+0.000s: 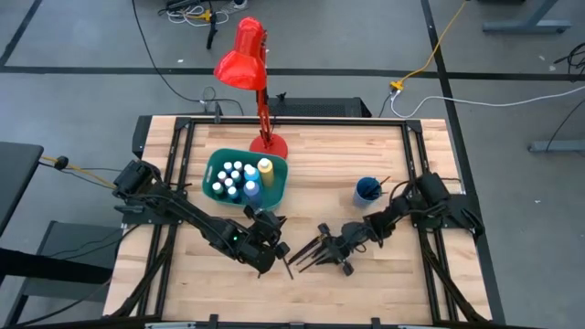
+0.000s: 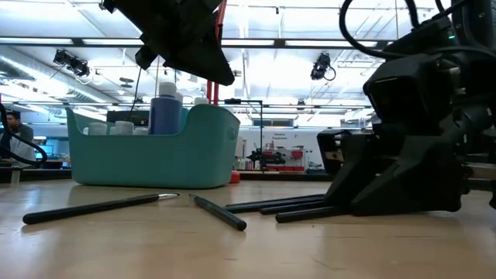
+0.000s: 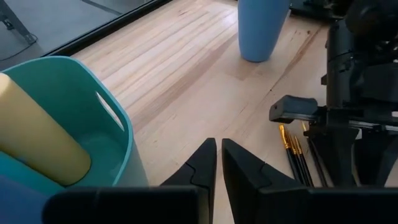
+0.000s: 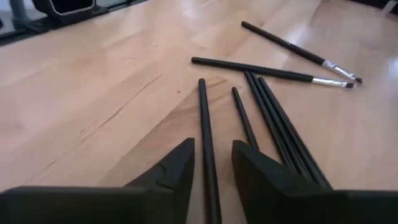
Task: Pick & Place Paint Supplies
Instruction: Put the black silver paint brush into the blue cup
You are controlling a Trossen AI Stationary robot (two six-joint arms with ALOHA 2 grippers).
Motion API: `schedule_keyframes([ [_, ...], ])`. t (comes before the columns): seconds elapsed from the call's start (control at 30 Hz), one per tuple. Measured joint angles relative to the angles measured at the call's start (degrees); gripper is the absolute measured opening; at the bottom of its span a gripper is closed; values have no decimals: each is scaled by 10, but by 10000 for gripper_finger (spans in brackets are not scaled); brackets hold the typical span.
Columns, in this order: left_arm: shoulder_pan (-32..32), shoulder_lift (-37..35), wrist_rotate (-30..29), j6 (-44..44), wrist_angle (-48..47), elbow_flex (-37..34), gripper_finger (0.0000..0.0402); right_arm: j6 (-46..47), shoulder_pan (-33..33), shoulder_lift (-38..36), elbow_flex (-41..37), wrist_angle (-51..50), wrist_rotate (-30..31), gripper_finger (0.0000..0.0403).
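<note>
No readable text, label, brand, number or sign anywhere. Nothing legible on the white-capped paint bottles in the teal plastic bin, nor on the tall yellow bottle, the thin dark-handled brushes, the small blue cup or the red desk lamp. Red and white shapes on far shelves in the low view, too small to read.
</note>
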Motion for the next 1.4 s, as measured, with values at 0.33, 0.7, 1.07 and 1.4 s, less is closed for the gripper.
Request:
schedule_keyframes([
  [0.33, 0, 0, 6, -5, 4, 0, 34, -3, -9, -3, 2, -37, -19, 77],
  [0.7, 0, 0, 3, 9, 3, 0, 33, 12, -10, -5, 0, -13, -35, 17],
  [1.07, 0, 0, 3, 14, 3, 0, 31, -2, 18, -200, 12, -277, 52, 16],
  [1.4, 0, 0, 3, 14, 4, 0, 31, -23, 34, -372, 224, -941, 203, 16],
])
